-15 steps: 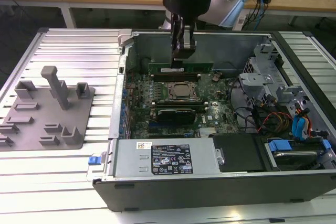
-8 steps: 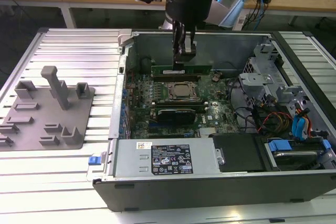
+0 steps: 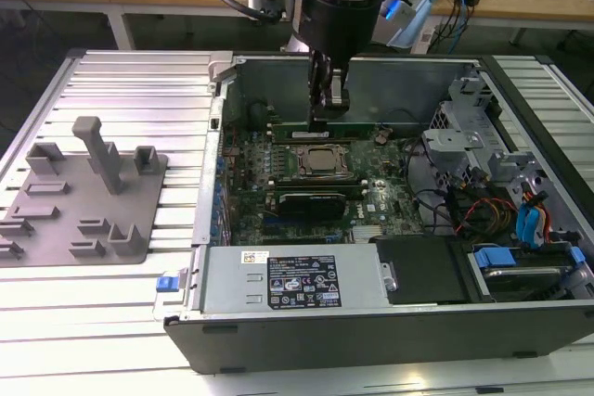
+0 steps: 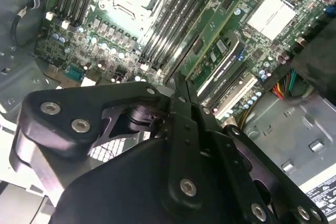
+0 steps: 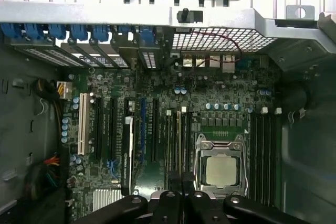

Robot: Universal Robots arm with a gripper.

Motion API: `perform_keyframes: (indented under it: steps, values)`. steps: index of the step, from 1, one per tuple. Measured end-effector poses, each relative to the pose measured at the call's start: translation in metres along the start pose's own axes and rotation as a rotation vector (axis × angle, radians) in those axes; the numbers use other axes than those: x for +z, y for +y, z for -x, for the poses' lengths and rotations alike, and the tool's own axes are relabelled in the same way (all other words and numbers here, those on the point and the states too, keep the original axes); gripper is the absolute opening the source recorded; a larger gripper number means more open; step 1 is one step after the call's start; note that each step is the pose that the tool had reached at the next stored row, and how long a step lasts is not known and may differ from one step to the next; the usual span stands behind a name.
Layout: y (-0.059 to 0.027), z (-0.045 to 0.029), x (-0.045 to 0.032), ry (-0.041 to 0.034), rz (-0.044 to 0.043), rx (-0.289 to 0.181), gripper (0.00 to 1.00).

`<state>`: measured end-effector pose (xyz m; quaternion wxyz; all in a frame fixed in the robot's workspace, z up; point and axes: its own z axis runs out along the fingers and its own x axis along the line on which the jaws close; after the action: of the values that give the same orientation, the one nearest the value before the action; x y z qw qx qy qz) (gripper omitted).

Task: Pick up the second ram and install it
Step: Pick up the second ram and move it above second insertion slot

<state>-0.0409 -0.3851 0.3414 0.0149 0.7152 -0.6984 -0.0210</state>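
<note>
Ribbed metal table (image 3: 121, 90) and an opened computer case (image 3: 371, 345) frame our work. Inside, our gripper (image 3: 322, 118) shows its fingers (image 4: 180, 98) pressed together with no gap. Their tips are on the top edge of the second ram (image 3: 362, 129), which stands in a slot just behind the processor socket (image 3: 320, 162). We cannot tell whether they pinch it or merely bear on it. Our worry is a skewed stick or an off-centre load: one end could seat alone and strain the motherboard (image 3: 278, 201). Well apart lies the grey tray (image 3: 83, 201).
</note>
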Motion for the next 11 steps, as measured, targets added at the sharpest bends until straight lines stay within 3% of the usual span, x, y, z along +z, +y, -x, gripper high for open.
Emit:
perform_keyframes:
  steps: [4, 6, 11]
  values:
    - [-0.0013, 0.0, 0.0028, -0.0003, -0.0001, 0.0, 0.09]
    - [-0.0056, 0.0, 0.0092, -0.0035, -0.0002, 0.002, 0.09]
    - [-0.0066, 0.0044, 0.0237, -0.0049, -0.0005, 0.025, 0.09]
